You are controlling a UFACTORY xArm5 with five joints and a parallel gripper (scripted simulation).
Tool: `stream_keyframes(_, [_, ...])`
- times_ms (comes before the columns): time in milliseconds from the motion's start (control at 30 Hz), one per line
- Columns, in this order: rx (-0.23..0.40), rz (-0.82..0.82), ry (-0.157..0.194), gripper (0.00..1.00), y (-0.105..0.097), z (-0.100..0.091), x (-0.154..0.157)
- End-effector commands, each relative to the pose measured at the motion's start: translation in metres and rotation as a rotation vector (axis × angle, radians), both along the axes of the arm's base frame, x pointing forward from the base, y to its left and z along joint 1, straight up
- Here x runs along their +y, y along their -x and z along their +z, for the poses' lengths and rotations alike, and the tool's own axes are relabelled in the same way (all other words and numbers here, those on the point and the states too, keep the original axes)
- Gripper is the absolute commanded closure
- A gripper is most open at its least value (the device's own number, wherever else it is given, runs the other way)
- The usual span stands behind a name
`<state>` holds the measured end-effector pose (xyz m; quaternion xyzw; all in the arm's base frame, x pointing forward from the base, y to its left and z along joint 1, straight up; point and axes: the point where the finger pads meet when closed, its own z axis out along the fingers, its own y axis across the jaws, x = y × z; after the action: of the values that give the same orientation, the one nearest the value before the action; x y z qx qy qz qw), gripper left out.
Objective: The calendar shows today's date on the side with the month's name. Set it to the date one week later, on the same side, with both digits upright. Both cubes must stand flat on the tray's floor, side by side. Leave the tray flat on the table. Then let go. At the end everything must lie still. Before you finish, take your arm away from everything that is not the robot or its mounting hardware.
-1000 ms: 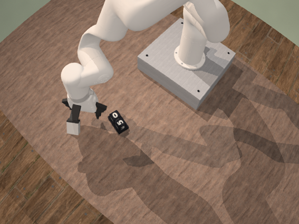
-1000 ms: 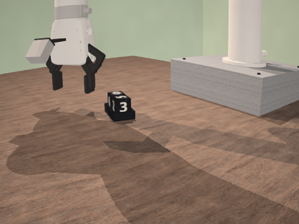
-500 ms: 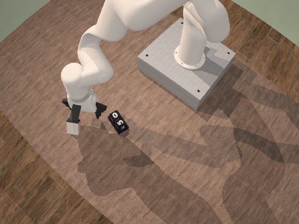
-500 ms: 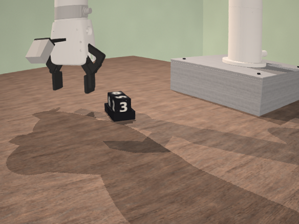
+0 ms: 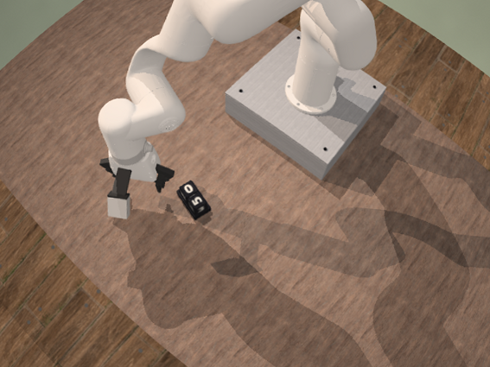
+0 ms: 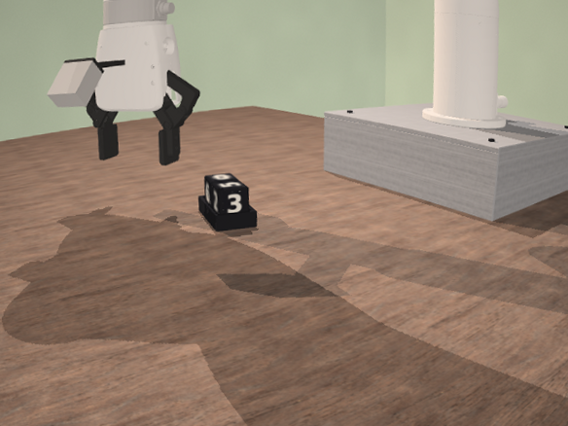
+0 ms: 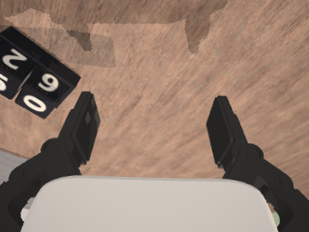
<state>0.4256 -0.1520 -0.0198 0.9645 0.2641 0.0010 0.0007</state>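
Note:
A black tray (image 5: 196, 216) (image 6: 236, 220) (image 7: 59, 69) stands flat on the table with two black cubes side by side in it. One cube (image 5: 188, 188) (image 6: 221, 176) (image 7: 35, 103) has 0 on top, with a 6 or 9 on its side in the wrist view. The other cube (image 5: 196, 200) (image 6: 234, 203) (image 7: 14, 59) has 5 on top, 3 on its end and 2 on the side seen in the wrist view. No month's name is readable. My gripper (image 5: 134, 178) (image 6: 139, 160) (image 7: 154, 107) is open and empty, above and beside the tray.
The grey base block (image 5: 262, 97) (image 6: 407, 171) with the arm's column stands beyond the tray, on the right in the exterior view. The white camera box (image 5: 119, 206) (image 6: 74, 84) sticks out from the gripper. Arm shadows cross the wooden table (image 5: 77, 107) (image 6: 110, 394).

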Motion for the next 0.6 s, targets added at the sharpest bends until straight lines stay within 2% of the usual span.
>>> stream_keyframes(0, [-0.002, 0.0, 0.001, 0.0, -0.001, 0.002, 0.0])
stream_keyframes(133, [-0.002, -0.04, 0.001, 0.0, 0.0, 0.002, 0.0])
stream_keyframes(333, [-0.002, -0.257, 0.0, 0.0, 0.007, 0.002, 0.0])
stream_keyframes(433, [-0.002, -0.262, 0.0, 0.0, 0.022, 0.002, 0.003])
stream_keyframes(567, [-0.002, -0.262, 0.0, 0.0, 0.024, 0.002, 0.003])
